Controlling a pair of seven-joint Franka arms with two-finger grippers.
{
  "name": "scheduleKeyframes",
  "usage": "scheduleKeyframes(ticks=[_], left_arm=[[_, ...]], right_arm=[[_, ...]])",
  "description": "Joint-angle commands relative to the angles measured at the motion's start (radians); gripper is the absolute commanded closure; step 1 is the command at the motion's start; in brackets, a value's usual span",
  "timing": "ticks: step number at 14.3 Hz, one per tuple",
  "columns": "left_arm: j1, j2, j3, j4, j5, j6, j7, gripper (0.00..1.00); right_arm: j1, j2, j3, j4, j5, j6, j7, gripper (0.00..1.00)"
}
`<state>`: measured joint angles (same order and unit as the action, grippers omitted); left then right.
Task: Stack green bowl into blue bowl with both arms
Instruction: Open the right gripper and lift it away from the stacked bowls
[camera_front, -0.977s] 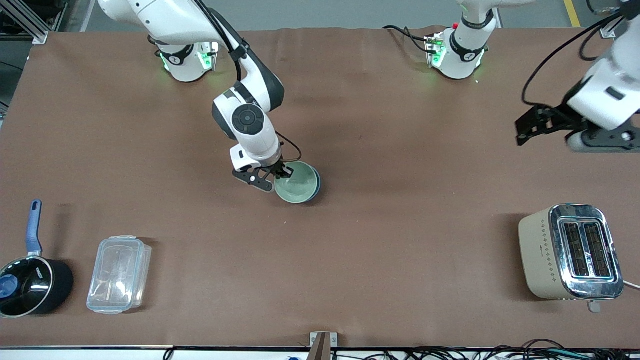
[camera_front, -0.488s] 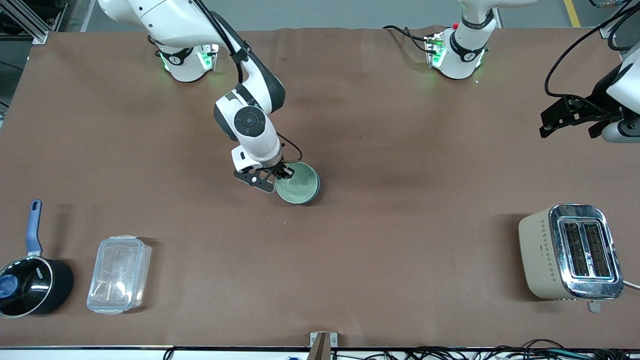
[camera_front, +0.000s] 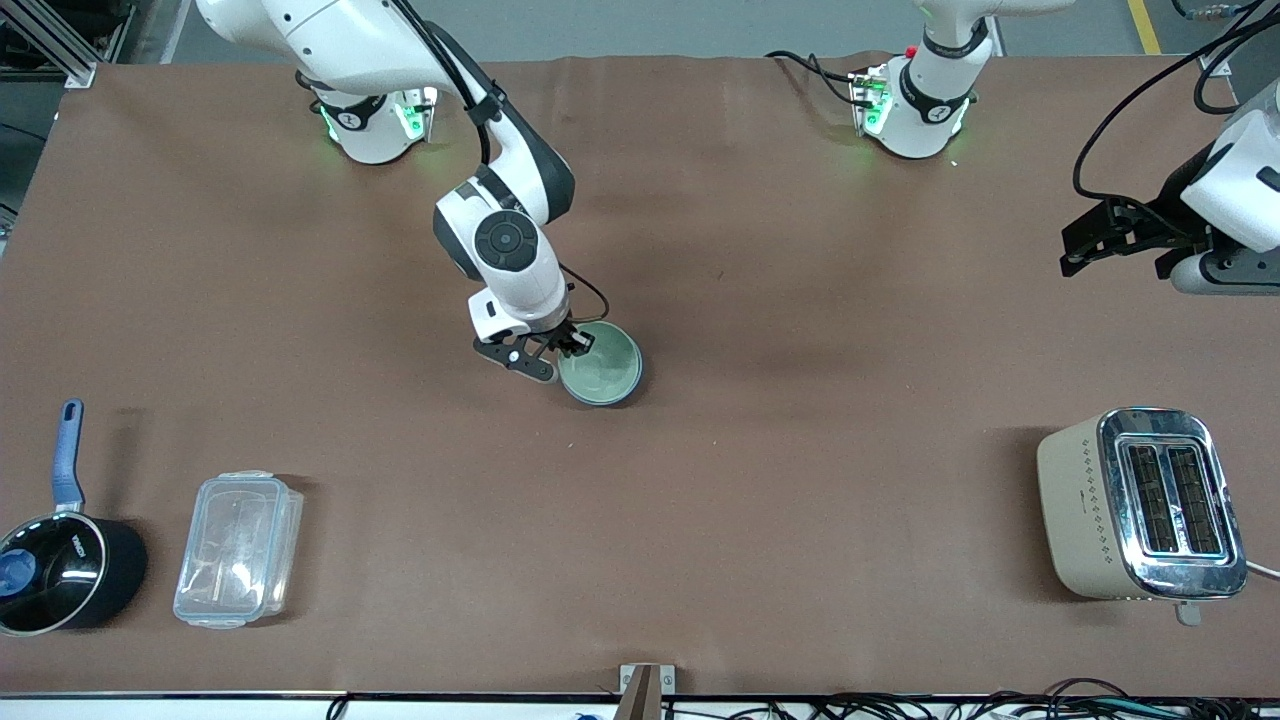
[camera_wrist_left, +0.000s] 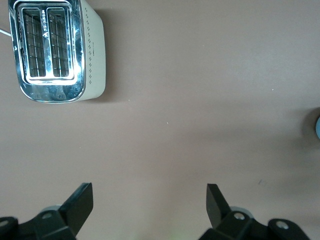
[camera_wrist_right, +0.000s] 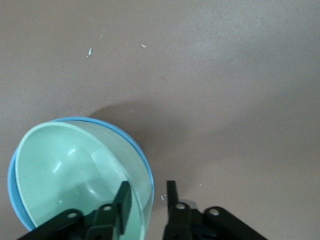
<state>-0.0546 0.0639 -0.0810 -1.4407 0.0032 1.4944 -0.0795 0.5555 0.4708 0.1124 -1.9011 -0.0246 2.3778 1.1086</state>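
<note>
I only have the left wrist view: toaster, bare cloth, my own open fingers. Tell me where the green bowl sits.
Observer: The green bowl sits nested inside the blue bowl, mid-table, toward the right arm's end from the toaster.
Operator: Report the right gripper.
Observer: The right gripper is low at the green bowl's rim, one finger inside it, the other outside both bowls, with a gap around the rim.
Operator: Say where my left gripper is on the table.
Observer: The left gripper hangs over bare cloth at the left arm's end of the table, well apart from both bowls.
</note>
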Motion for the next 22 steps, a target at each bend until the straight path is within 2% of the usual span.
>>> scheduleKeyframes(ticks=[1,4,5,9,11,14,18,20,22], left_arm=[[-0.004,-0.026,0.004,-0.017,-0.02,-0.01,0.023,0.0],[-0.005,-0.024,0.003,-0.014,-0.02,-0.031,0.021,0.0],[-0.005,-0.024,0.003,-0.014,-0.022,-0.03,0.02,0.0],[-0.007,-0.015,0.003,-0.01,-0.019,-0.022,0.02,0.0],[-0.008,-0.015,0.003,-0.009,-0.009,-0.022,0.02,0.0],[-0.008,-0.015,0.003,-0.009,-0.006,-0.025,0.02,0.0],[-0.007,-0.016,0.003,-0.007,-0.002,-0.025,0.015,0.0],[-0.002,-0.016,0.003,-0.006,-0.002,-0.025,0.006,0.0],[-0.004,-0.016,0.006,-0.006,0.0,-0.028,0.004,0.0]], right_arm=[[-0.009,-0.081,-0.008,0.004,-0.04,-0.047,0.022,0.0],[-0.118,-0.236,-0.004,0.008,-0.298,-0.228,-0.007,0.0],[-0.149,-0.279,-0.003,0.008,-0.32,-0.261,-0.047,0.0],[-0.33,-0.438,-0.002,0.01,-0.318,-0.353,-0.349,0.0],[-0.408,-0.503,0.0,0.02,-0.282,-0.399,-0.482,0.0],[-0.489,-0.551,-0.029,0.107,-0.154,-0.533,-0.729,0.0],[-0.493,-0.541,-0.218,0.35,-0.028,-0.767,-1.01,0.0],[-0.505,-0.535,-0.275,0.422,0.027,-0.805,-1.088,0.0],[-0.557,-0.459,-0.237,0.494,0.035,-0.834,-1.092,0.0]])
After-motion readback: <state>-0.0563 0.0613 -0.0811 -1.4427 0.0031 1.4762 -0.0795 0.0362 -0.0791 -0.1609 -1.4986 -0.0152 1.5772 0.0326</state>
